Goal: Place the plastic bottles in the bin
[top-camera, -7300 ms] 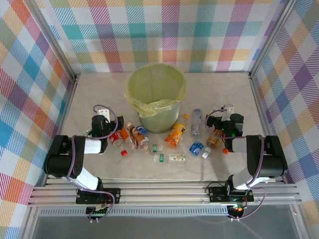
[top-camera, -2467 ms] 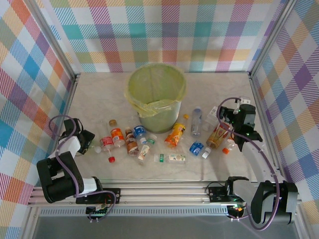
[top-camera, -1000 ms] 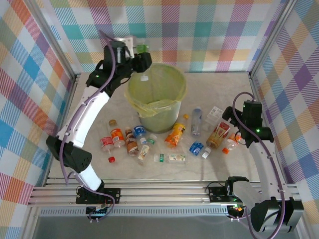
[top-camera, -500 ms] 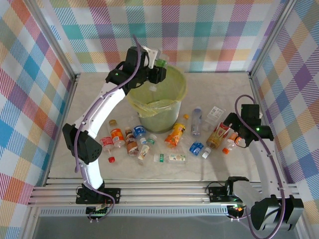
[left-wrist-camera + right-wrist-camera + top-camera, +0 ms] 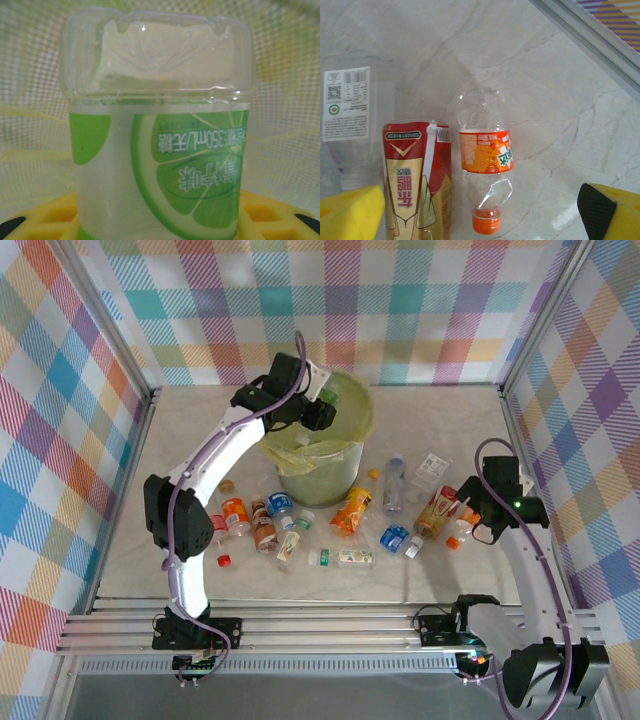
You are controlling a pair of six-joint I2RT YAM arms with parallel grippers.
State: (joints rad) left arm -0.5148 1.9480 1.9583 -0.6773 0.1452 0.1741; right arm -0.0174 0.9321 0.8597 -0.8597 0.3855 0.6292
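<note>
1. We are watching the drop-off step: the left tool [image 5: 318, 412] is hanging over the mouth of the bin [image 5: 320, 478], clamped shut on a green-labelled bottle [image 5: 160, 150].
2. From the left wrist view, that bottle is sitting between the yellow pads [image 5: 45, 220], with the bin's yellow-green liner behind it. We are judging it ready to drop.
3. The next move, as we are reading it, is spreading the fingers so the bottle falls inside, clear of the rim.
4. Over on the other side, the right tool [image 5: 472, 505] is hovering low over the desk [image 5: 200, 425], spread wide and gripping nothing.
5. Ahead of its fingers, an orange-labelled bottle [image 5: 485, 160] is lying just beside a red and gold bottle [image 5: 417, 180].
6. That pick is calling for choosing one, centring on it and coming down before closing, or both may get pinched.
7. Other bottles [image 5: 352, 510] are lying scattered in front of the bin, so we are judging the job far from finished.
</note>
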